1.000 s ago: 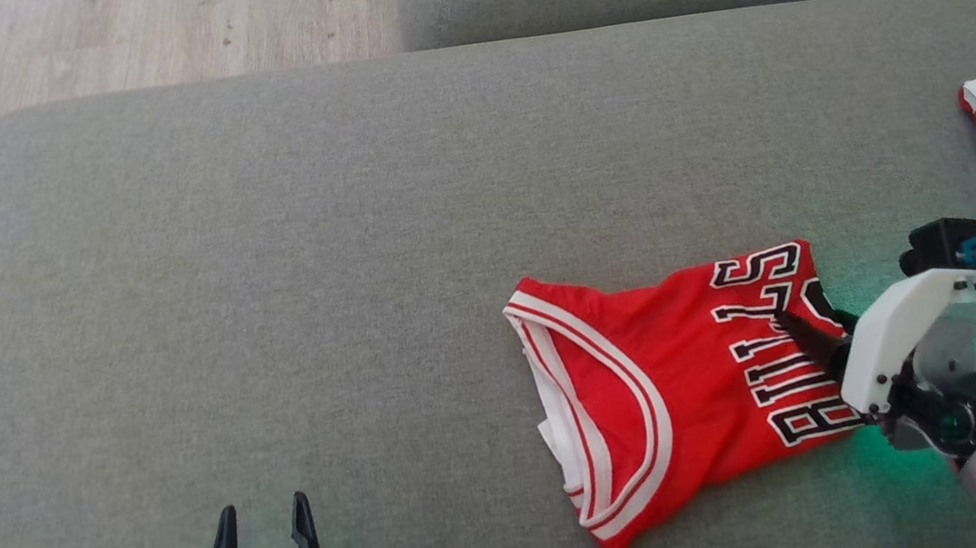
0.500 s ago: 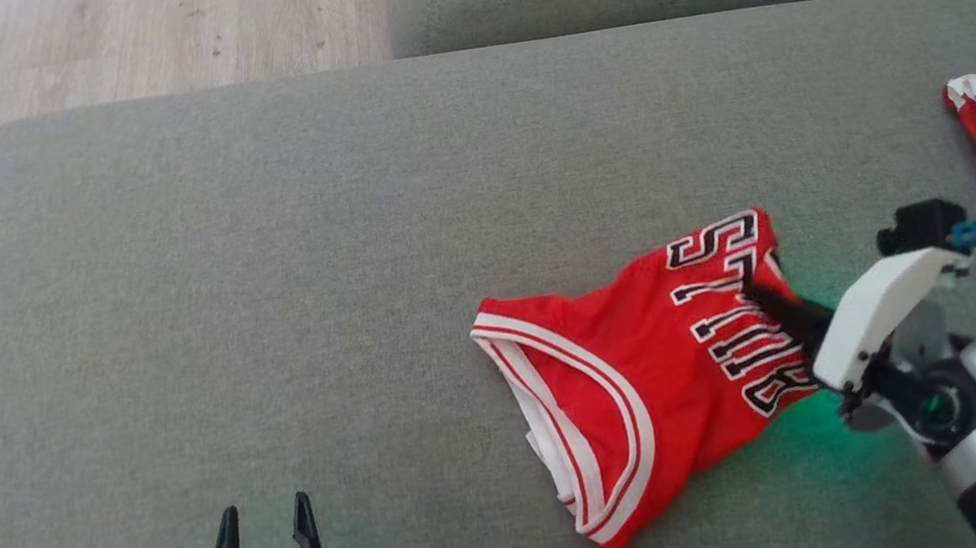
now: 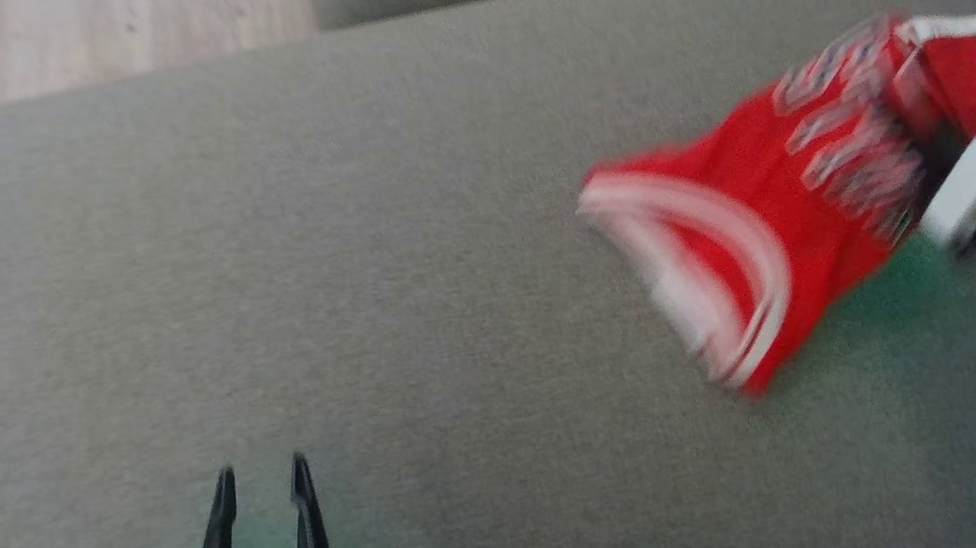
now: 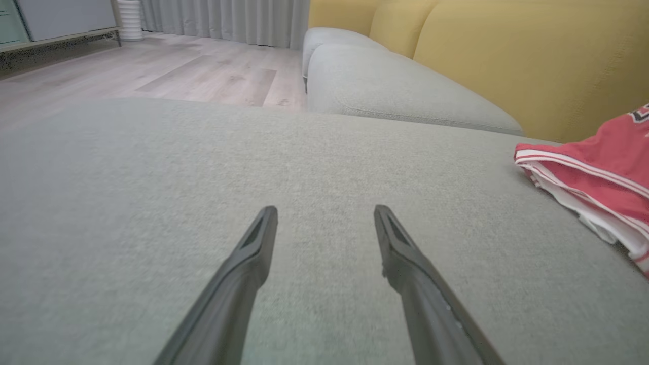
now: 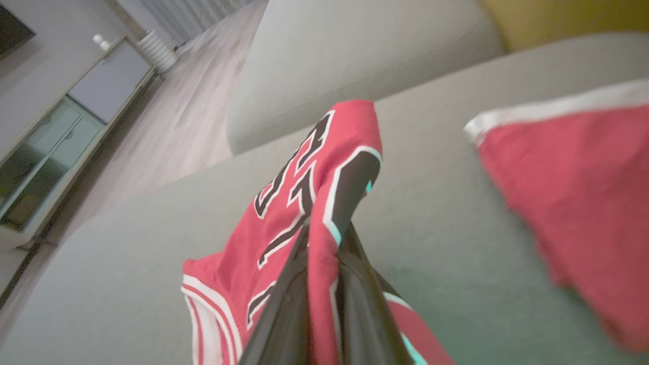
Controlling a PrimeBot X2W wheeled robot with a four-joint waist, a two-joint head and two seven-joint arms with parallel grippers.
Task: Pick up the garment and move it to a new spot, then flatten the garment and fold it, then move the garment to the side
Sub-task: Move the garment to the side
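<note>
The right fingers (image 5: 281, 314) clamp a fold of the red jersey (image 5: 304, 167) between them, holding its lettered end off the cushion (image 5: 446, 203), likely for carrying (left fingers (image 4: 251, 258) spread, empty).

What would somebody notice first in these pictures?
The bright red jersey with black-and-white letters, pinched in the shut right gripper at the right side of the grey cushion. Next, another red garment lies close by at the far right. The open left gripper points across bare cushion at the lower left.

Grey sofa seat (image 3: 258, 248), yellow backrest (image 4: 507, 61), wooden floor (image 4: 152, 76), grey curtains (image 4: 228, 20)
</note>
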